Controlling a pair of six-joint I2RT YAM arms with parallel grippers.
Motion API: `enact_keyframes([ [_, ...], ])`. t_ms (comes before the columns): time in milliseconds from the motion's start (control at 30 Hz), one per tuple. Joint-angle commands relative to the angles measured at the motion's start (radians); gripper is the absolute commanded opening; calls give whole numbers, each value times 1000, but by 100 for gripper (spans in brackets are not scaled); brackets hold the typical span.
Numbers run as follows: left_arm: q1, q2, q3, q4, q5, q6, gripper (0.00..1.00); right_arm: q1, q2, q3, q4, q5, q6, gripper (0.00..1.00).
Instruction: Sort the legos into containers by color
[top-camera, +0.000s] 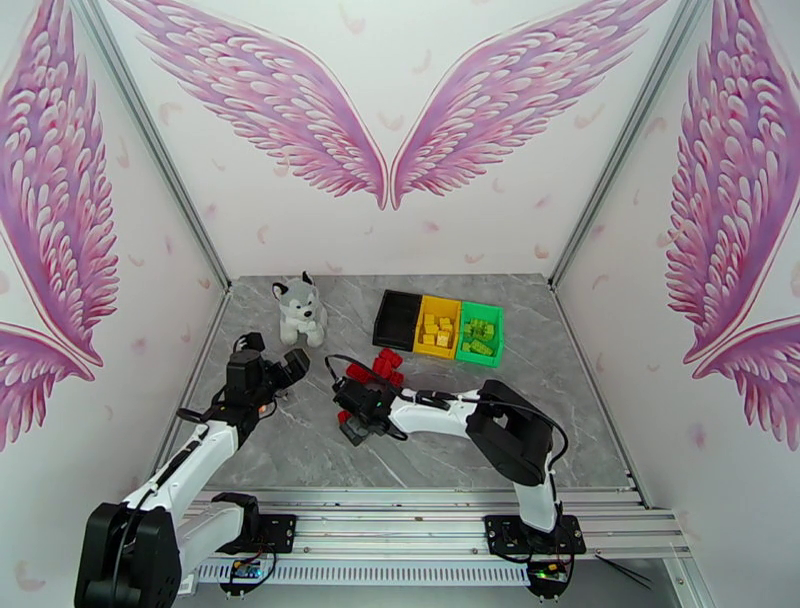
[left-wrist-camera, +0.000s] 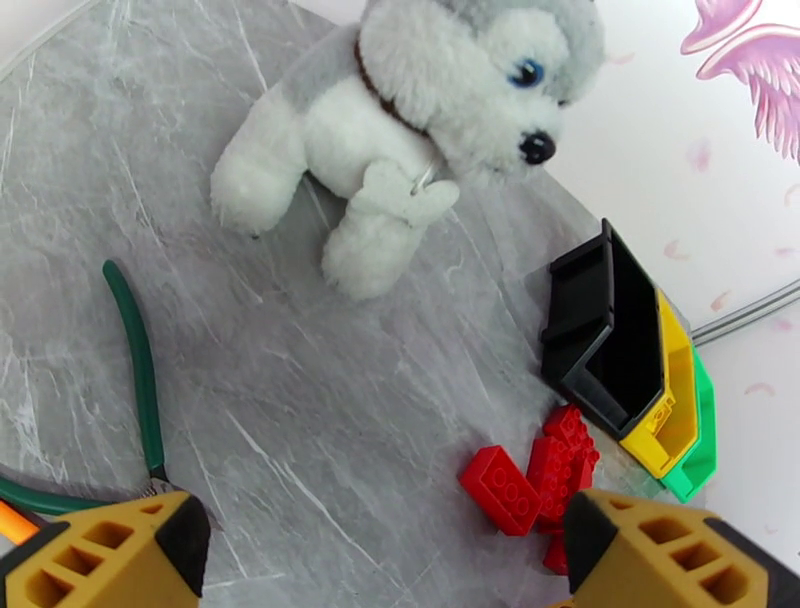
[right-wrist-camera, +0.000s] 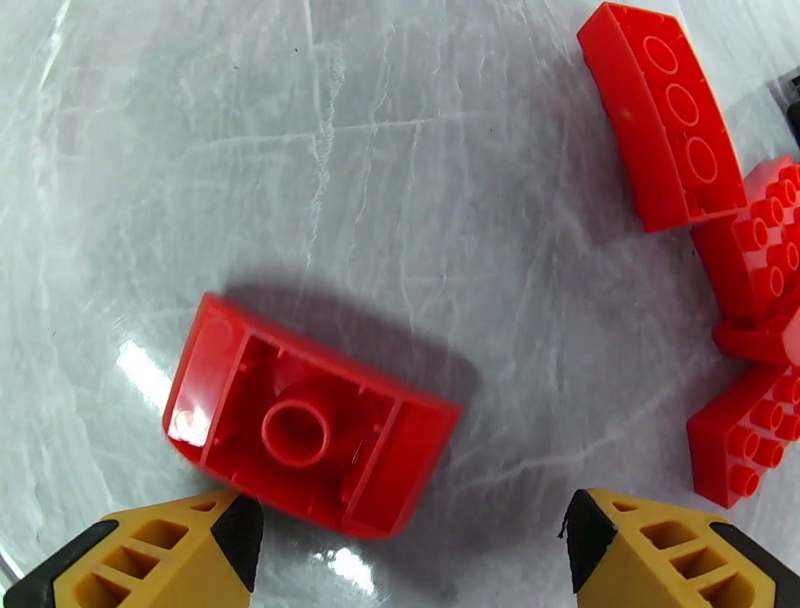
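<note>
Upturned red brick (right-wrist-camera: 305, 425) lies hollow side up on the surface (right-wrist-camera: 400, 200), just ahead of the right end effector (right-wrist-camera: 412, 535), which is wide open and empty. Brick sits off-centre toward one finger and skewed to the jaw line. Suggest: shift to centre it, rotate the wrist so the pads meet its long flat walls, drop low, then close. A corner pinch on smooth plastic may squirt it out. Red pile (right-wrist-camera: 745, 300) is near the other finger, so keep clear. Yellow bin (top-camera: 437, 326) and green bin (top-camera: 480, 332) hold their own colours, so reds likely go in the black bin (top-camera: 397, 320). Left end effector (left-wrist-camera: 385, 560) is open too, near the husky plush (left-wrist-camera: 420, 120).
</note>
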Motion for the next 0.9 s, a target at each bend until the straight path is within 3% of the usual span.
enact_keyframes([
  [0,7,-20,-13,9,-7,-3,99,6,64,73,-42,56,-25,85],
  [367,17,5,-19,26,-2,-18,99,-5,164,221,-119,35,8,76],
  [867,19,58,-36,89,48,-44,99,-72,82,189,-92,-100,70,29],
])
